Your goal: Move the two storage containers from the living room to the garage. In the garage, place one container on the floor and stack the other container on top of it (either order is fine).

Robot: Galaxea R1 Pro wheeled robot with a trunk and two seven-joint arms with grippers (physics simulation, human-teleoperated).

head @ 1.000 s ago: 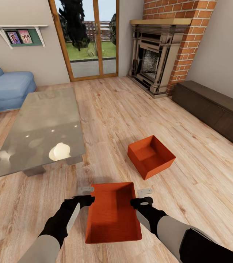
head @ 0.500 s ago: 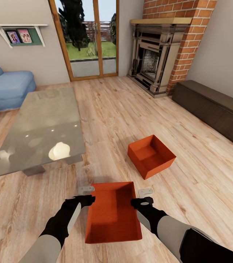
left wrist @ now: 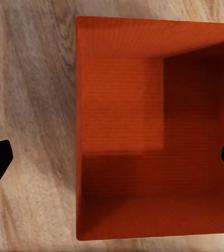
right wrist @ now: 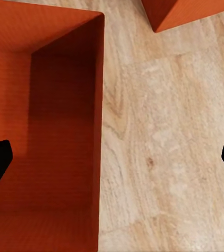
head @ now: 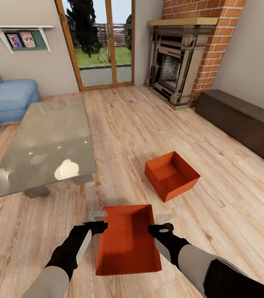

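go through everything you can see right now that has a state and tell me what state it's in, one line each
Near bin: upright on the wood floor, empty, between both arms.
Far bin: upright on the floor, empty, apart from the near one.
Left gripper: jaws open, straddling the near bin's left wall.
Right gripper: jaws open, straddling its right wall.
Patio doors: shut.
Fireplace: unlit.

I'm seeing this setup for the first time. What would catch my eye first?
Two orange bins on the wood floor: the near bin sits between the left pincer and right pincer, both open astride its side walls. The far bin lies askew just beyond. A glass table stands left, a brick fireplace behind.
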